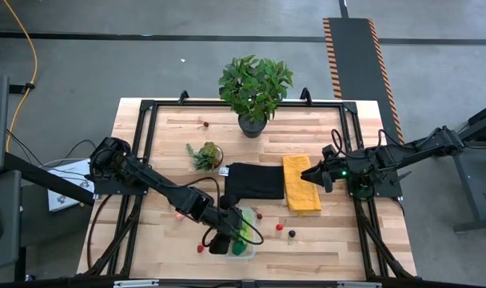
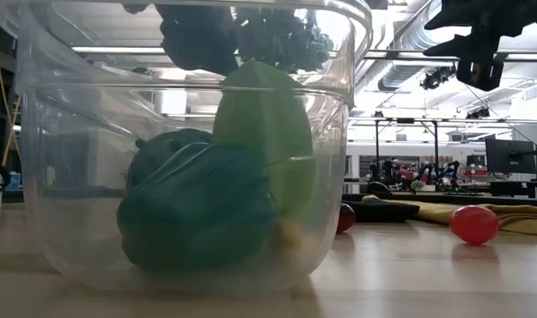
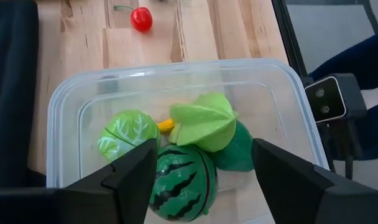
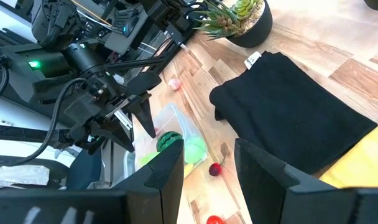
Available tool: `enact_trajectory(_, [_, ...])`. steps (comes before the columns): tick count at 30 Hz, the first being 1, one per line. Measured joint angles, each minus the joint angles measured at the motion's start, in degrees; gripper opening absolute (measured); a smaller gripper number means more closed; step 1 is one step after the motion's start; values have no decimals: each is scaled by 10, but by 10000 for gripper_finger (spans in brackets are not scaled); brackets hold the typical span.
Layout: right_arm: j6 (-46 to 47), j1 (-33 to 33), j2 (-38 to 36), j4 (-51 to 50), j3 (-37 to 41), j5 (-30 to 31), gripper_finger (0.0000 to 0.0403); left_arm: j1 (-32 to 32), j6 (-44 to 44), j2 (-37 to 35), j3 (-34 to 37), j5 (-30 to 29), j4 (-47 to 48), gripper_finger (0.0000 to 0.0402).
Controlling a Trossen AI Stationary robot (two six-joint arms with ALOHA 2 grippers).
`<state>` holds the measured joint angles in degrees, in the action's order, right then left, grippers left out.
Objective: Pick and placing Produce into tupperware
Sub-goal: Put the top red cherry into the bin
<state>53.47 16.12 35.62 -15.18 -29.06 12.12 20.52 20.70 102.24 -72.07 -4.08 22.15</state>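
Clear plastic tupperware (image 1: 240, 237) at lower centre of the high view, holding striped watermelon (image 3: 179, 183), lime-green piece (image 3: 203, 121), cabbage (image 3: 125, 134). Left gripper (image 1: 224, 230) above it, jaws wide, empty. Red cherry (image 3: 141, 18) on desk (image 1: 171, 136) beyond. Right gripper (image 1: 309, 175) over yellow cloth (image 1: 300, 184), jaws narrowly parted, empty.

2 black jointed arms (image 1: 159, 186), looped black cables, green light on right wrist.
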Motion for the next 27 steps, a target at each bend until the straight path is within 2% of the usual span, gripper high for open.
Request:
enact_trajectory(2, [0,0,0,0,0,0,133,-7,19,0,0,10,1,233])
enact_trajectory(8, [-3,0,0,0,0,0,133,-49,74,-9,-2,96,6,200])
enact_trajectory(15, [-15,0,0,0,0,-7,133,-79,72,-9,-59,161,20,157])
enact_trajectory(20, [-25,0,0,0,0,-15,133,-82,54,-9,-130,159,44,121])
enact_trajectory(27, [-45,0,0,0,0,-19,133,-82,25,-9,-239,86,172,67])
